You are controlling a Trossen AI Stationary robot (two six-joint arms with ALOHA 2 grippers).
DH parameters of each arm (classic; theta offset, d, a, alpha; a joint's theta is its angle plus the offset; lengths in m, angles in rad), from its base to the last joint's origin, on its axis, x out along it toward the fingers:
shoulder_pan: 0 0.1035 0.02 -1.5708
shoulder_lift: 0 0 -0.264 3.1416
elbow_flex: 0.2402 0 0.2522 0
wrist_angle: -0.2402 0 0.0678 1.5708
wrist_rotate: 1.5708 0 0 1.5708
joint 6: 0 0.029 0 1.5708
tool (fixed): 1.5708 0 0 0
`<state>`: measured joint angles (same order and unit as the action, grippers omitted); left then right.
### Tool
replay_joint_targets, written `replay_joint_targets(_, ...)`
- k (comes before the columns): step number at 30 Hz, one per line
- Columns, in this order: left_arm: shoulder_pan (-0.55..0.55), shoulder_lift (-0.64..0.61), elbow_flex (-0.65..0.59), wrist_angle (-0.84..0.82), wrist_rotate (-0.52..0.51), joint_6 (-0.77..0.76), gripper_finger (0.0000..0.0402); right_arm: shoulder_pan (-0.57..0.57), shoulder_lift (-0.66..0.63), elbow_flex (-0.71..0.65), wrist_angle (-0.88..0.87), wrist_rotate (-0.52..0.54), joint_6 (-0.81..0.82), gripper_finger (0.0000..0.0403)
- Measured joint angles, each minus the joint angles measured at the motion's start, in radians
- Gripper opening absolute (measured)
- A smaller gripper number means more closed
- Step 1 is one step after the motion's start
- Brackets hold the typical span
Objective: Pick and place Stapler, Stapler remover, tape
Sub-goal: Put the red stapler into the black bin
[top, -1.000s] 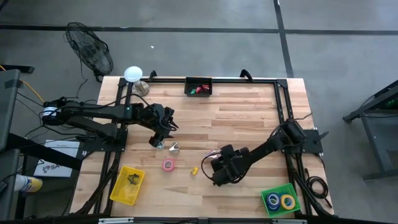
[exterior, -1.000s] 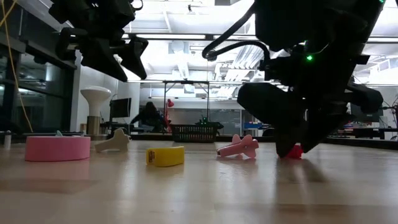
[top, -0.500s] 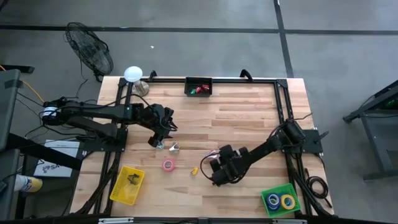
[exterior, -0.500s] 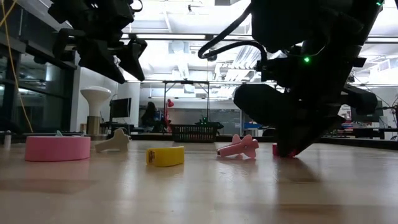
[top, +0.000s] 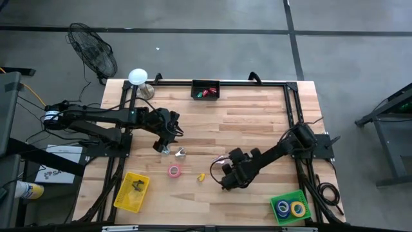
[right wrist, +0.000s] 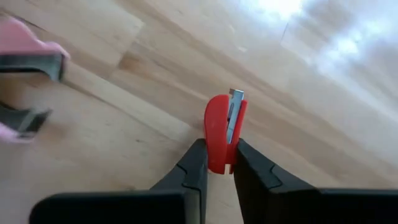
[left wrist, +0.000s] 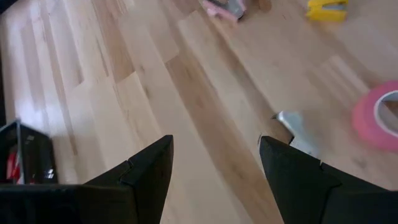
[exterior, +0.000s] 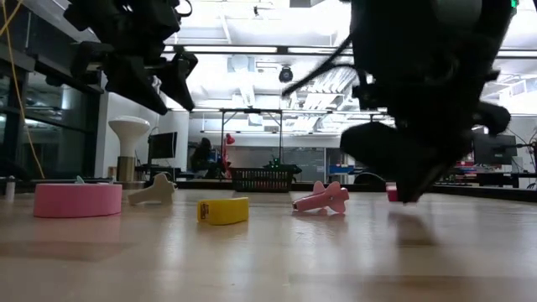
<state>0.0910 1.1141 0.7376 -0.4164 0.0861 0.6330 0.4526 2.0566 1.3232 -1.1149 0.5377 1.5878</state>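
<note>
1. The right gripper (right wrist: pixel 216 163) has just closed: a second ago its fingers stood apart around a small red plastic stapler with a metal part (right wrist: pixel 222 132), and now they are clamped on it, the red piece sticking out beyond the fingertips.

2. In the low view the right gripper (exterior: pixel 411 189) now sits a little clear of the wooden table (exterior: pixel 277 252), where before it pressed down to the boards; I judge the lift has begun, so this pick looks made and the carry to a bin is next.

3. The right arm reaches in low from its side of the table, wrist bent down. A pink stapler (top: pixel 217 159) remover lies just beside its gripper (top: pixel 225 183), and the green basket with tape rolls (top: pixel 289 207) is well behind it.

4. The left gripper (left wrist: pixel 214 165) hovers above the table as it did a second ago, fingers apart and holding nothing. A small silver claw-like metal piece (left wrist: pixel 292 129) lies just beyond one fingertip, a pink tape roll (left wrist: pixel 379 118) farther out, and a small yellow plastic piece (left wrist: pixel 328 9) well ahead.
</note>
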Motion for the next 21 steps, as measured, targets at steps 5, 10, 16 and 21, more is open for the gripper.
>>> replay_joint_targets(5, 0.000, 0.000, 0.000, -0.028, -0.091, 0.002, 0.0237, -0.048, -0.077, 0.002, -0.059, 0.057, -0.145, 0.0043)
replay_joint_targets(10, 0.000, 0.000, 0.000, -0.040, -0.143, 0.002, 0.0237, -0.170, -0.173, 0.002, -0.021, 0.112, -0.512, 0.0043)
replay_joint_targets(16, 0.000, 0.000, 0.000, -0.054, -0.150, 0.003, 0.0237, -0.388, -0.234, 0.002, 0.242, 0.006, -1.180, 0.0043)
replay_joint_targets(21, 0.000, 0.000, 0.000, -0.059, -0.150, 0.015, 0.0237, -0.576, -0.230, 0.003, 0.496, -0.187, -1.584, 0.0043)
